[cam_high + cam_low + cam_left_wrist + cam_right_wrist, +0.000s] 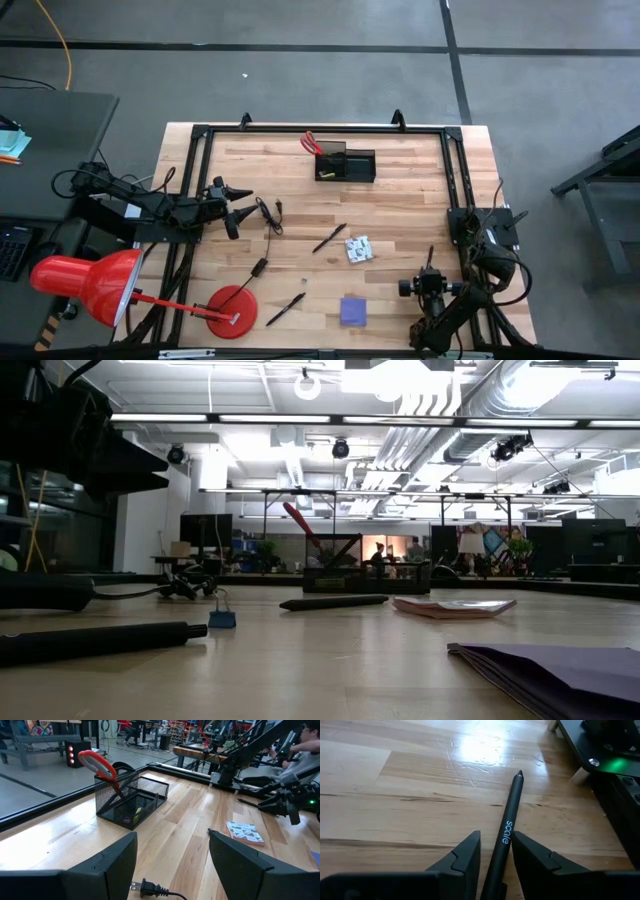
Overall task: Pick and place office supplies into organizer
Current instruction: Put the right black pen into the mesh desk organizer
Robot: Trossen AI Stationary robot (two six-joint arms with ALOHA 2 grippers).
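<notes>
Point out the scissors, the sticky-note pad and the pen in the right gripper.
scissors (98,764): left wrist view, on the red handle sticking out of the organizer.
sticky-note pad (353,311): high view, middle of the purple square.
pen (508,828): right wrist view, on the barrel at the printed word.

A: What can't you make out here?
B: The pen (506,832) runs off the wrist picture's edge between the right gripper (495,857) fingers, so contact is unclear. The yellow piece (324,175) in the organizer (358,168) is too small to identify.
</notes>
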